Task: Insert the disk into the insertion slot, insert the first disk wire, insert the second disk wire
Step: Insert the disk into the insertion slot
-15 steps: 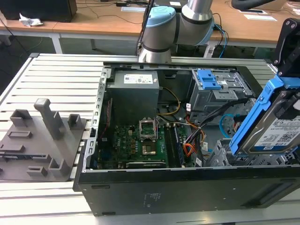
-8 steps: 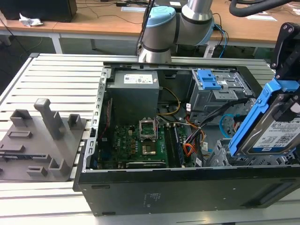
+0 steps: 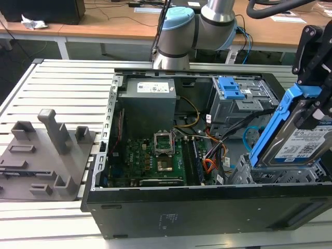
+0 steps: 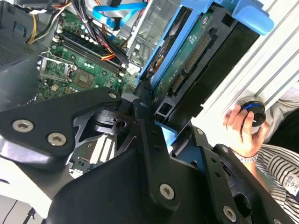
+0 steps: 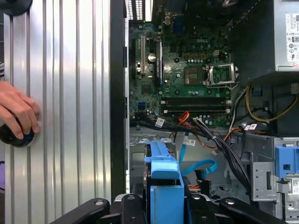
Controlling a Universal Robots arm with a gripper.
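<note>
At the exterior view's right, gripper (image 3: 313,96) has the disk (image 3: 306,142) on edge and tilted, lower end at the mouth of the insertion slot (image 3: 249,172); can't tell how far in.
Disk: flat silver metal slab, white label, bright blue plastic carrier (image 3: 274,129) around it.
Slot: grey perforated sheet-metal box, low in the black case (image 3: 207,207), beside the taller grey bay (image 3: 224,110) with the blue latch (image 3: 231,87).
Case sits on a ribbed aluminium surface (image 3: 62,83); matte grey moulded fixture (image 3: 46,150) at the exterior view's left.
Second wrist view gives the disk's underside: green circuit board, black connector rows.
In both wrist views a person's hand (image 5: 16,107) rests on a round black knob (image 5: 10,137) on the surface, outside the case.
First wrist view looks along the carrier's top edge to the green motherboard (image 5: 187,79) and a blue flat cable (image 5: 198,165).
Jaws clenched on the disk, one black finger each side.
</note>
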